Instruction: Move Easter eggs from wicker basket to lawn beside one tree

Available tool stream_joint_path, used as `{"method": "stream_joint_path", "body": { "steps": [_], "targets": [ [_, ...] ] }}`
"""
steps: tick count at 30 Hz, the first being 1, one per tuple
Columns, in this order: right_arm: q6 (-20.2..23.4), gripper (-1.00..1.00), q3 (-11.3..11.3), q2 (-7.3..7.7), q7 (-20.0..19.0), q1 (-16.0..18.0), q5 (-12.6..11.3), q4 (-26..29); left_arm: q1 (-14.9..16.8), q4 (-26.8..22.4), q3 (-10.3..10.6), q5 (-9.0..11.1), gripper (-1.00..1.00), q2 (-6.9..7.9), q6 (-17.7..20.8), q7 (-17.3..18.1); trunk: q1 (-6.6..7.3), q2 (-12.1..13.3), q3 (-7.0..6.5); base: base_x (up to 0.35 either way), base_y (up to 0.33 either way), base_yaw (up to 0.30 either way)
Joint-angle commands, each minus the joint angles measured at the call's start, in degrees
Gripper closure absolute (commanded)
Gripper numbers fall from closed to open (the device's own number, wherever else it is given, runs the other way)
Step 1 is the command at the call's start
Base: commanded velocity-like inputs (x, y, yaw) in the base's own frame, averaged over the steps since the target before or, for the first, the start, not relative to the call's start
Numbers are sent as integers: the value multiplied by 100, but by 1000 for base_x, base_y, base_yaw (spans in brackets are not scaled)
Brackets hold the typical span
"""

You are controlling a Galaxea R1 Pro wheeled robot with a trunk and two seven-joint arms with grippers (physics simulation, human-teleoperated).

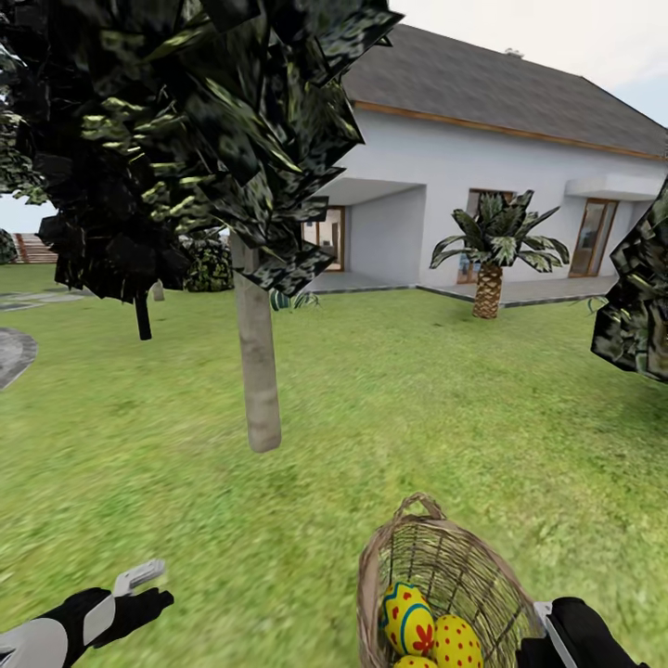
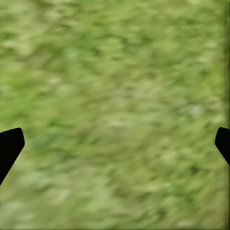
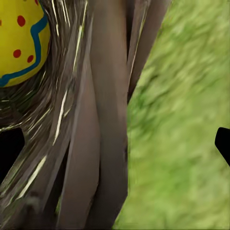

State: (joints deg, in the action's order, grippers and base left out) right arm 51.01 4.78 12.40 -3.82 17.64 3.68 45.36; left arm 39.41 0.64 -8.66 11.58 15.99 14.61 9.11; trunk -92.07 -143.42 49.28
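Note:
The wicker basket (image 1: 445,566) stands on the lawn (image 1: 390,408) at the bottom of the head view. Three yellow Easter eggs lie in it: one with a red flower and blue zigzag (image 1: 408,617), one with red dots (image 1: 456,642), and a third (image 1: 415,661) cut off by the frame edge. My right gripper (image 1: 559,631) is at the basket's right rim, open. Its wrist view shows the woven wall (image 3: 91,143) close up and a dotted egg (image 3: 19,38) inside. My left gripper (image 1: 147,592) hovers open over bare grass (image 2: 115,96). A pale-trunked tree (image 1: 257,371) rises just beyond.
A white house (image 1: 482,167) with a short palm (image 1: 489,255) stands at the back. A near-black tree on a thin trunk (image 1: 142,315) is at the left, dark foliage (image 1: 640,306) hangs at the right edge, and grey paving (image 1: 11,353) shows far left.

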Motion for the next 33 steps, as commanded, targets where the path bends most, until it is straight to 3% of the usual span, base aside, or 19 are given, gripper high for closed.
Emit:
{"method": "stream_joint_path", "body": {
  "steps": [1,15,21,25,33],
  "targets": [
    [24,-100,9,-3,-39,2,55,6,5,7,-39,18,-100,-3,24,7,4,-1,-16,0,0,0],
    [23,-100,14,-1,-22,2,87,-238,5,7,-36,20,-100,-96,15,-6,40,18,-327,0,0,0],
    [-20,-100,5,-10,-22,2,89,-304,5,7,-36,20,-100,-96,15,-6,171,258,-434,0,0,0],
    [-381,-100,5,-26,-4,2,89,-317,5,7,-37,20,-100,-96,15,-6,259,419,-506,0,0,0],
    [-337,-100,5,-27,5,2,98,-317,5,7,-37,20,-100,-96,15,-6,435,739,-650,0,0,0]
  ]
}}
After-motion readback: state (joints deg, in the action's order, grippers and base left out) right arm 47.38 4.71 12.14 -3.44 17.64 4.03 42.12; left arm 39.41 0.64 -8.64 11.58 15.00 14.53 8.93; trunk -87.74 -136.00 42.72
